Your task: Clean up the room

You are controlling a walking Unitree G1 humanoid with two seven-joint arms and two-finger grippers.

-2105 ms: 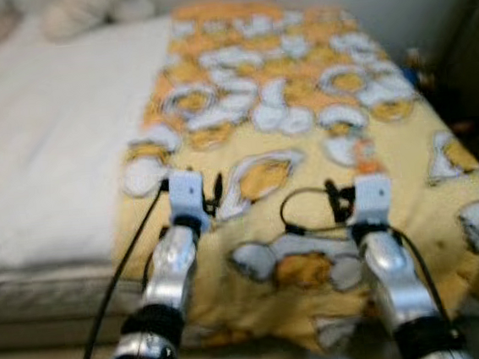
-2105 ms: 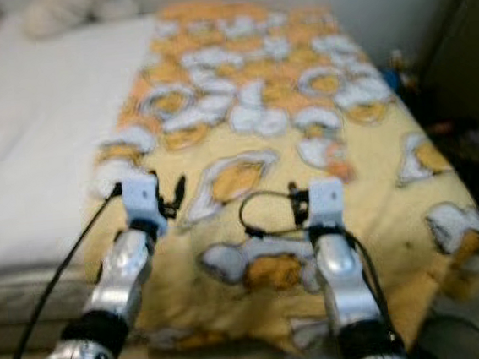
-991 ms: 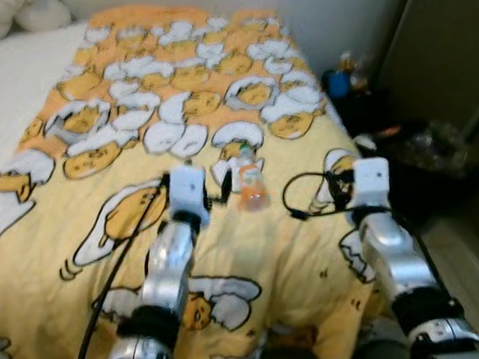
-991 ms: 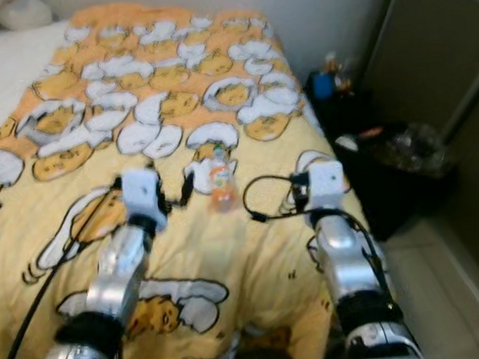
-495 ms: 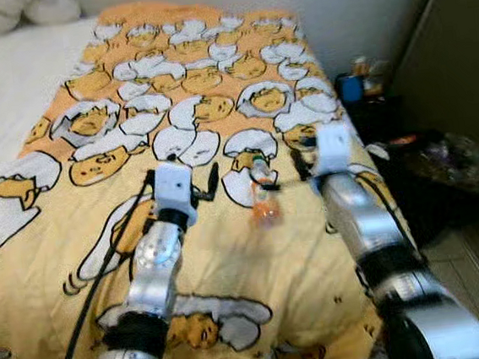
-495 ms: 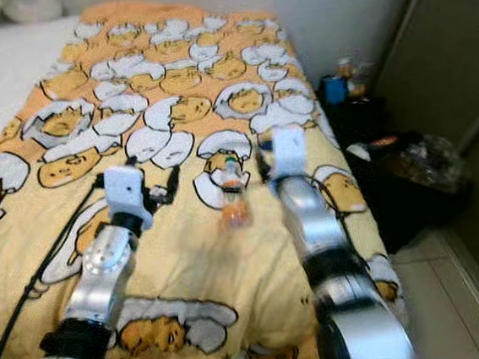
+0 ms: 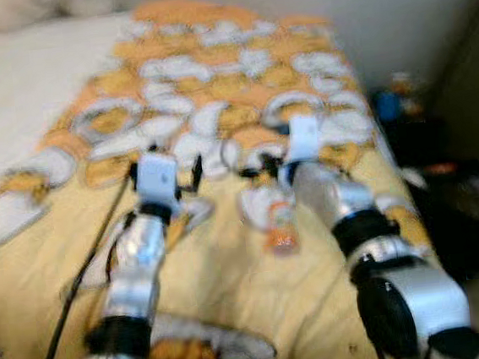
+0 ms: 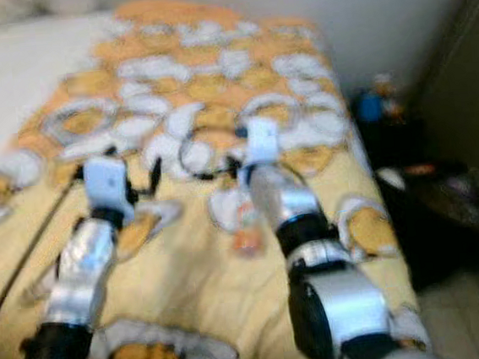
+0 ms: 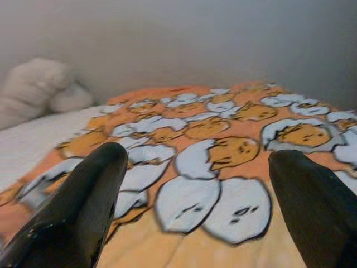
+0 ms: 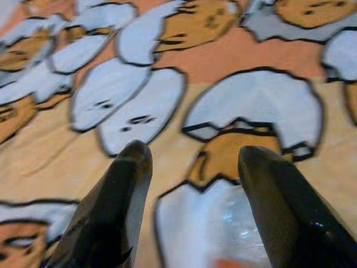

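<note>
Now a small clear plastic bottle with orange liquid point(image 7: 280, 226) lies on the yellow egg-patterned blanket point(image 7: 215, 105) covering the bed point(image 7: 20, 107), toward its right side. Just above it the right claw point(image 10: 189, 167) hangs, fingers wide, the bottle below them. Left of it the left claw point(image 9: 195, 184) hovers, spread wide.

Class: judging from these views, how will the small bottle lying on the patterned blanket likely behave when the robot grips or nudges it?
The bottle lies on its side, so a nudge would probably roll it. It looks like clear plastic, so likely light and perhaps slippery. The soft blanket may give beneath it as the open right gripper closes.
</note>
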